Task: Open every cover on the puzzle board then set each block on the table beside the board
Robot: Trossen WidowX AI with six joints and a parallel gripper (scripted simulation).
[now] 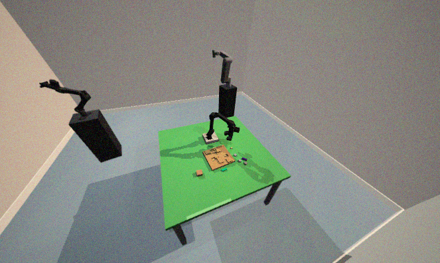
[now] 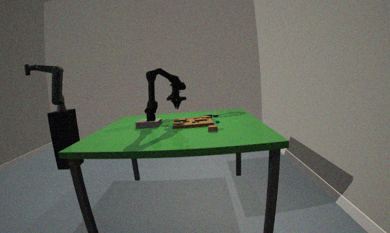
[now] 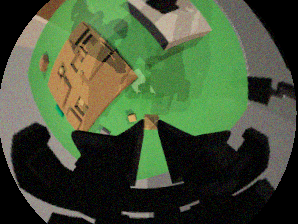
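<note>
My gripper (image 1: 229, 139) (image 2: 177, 108) (image 3: 151, 124) is shut on a small tan-orange block (image 3: 151, 121). It hangs well above the table, off the board's edge on the robot base's side. The orange-brown puzzle board (image 1: 215, 165) (image 2: 190, 126) (image 3: 111, 84) lies flat, with dark slots and wells; its covers are too small to tell open from closed. A small yellow block (image 1: 231, 148) (image 3: 132, 118) rests on the table beside the board. A grey block (image 1: 235, 155) (image 3: 105, 130), a purple piece (image 1: 244, 159) and a teal piece (image 1: 223, 169) (image 2: 217, 121) (image 3: 60, 110) also lie clear of it.
A larger orange-brown block (image 1: 199, 173) (image 2: 213, 128) (image 3: 44, 62) lies on the green table (image 1: 185, 199) (image 2: 164, 144). Two more small greyish pieces lie near the purple one. My arm's pale base (image 1: 215, 141) (image 2: 140, 125) (image 3: 187, 30) is close to the board. Two other arms stand on black pedestals off the table.
</note>
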